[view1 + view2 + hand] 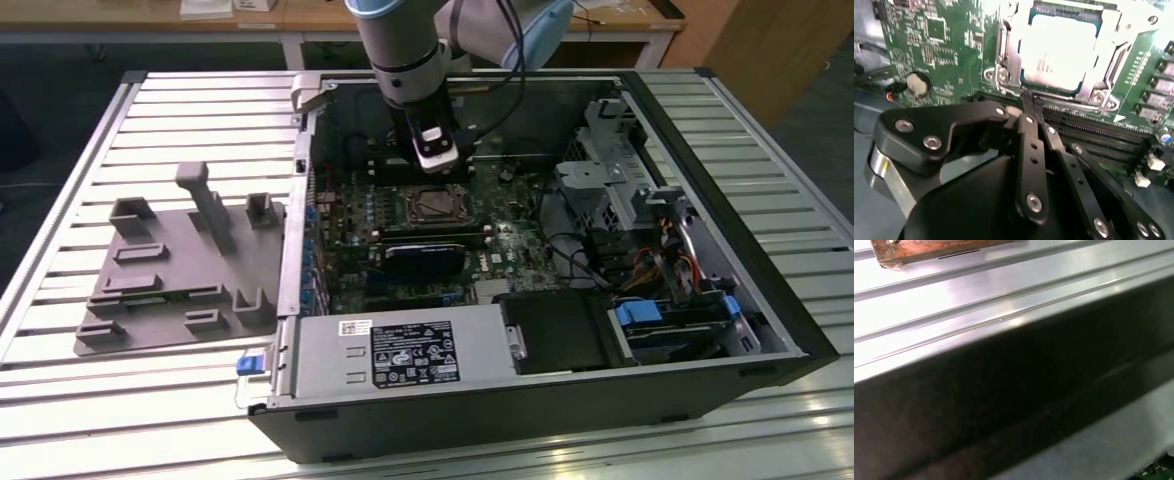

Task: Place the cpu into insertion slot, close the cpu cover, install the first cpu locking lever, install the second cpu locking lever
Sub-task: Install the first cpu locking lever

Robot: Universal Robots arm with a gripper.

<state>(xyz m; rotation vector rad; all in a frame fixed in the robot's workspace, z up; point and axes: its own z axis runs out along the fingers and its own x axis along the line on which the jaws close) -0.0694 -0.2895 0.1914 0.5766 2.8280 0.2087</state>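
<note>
The cpu (1061, 52) lies flat in the insertion slot (438, 205), its silver top showing through the window of the cpu cover (1114, 35), which is folded down over it. A thin metal locking lever (1074, 103) runs along the socket edge nearest the gripper. My gripper (1030, 100) has its black fingers pressed together, tips right at that edge beside the lever; whether they pinch the lever I cannot tell. In the exterior view the gripper (441, 172) hangs just behind the socket inside the open computer case.
Long black memory slots (1094, 132) lie between gripper and socket, and a coin battery (918, 82) sits on the green board. A black card (427, 255), power supply (400, 355) and drive cage (641, 190) crowd the case. A grey fixture (187, 265) rests on the slatted table (954, 295).
</note>
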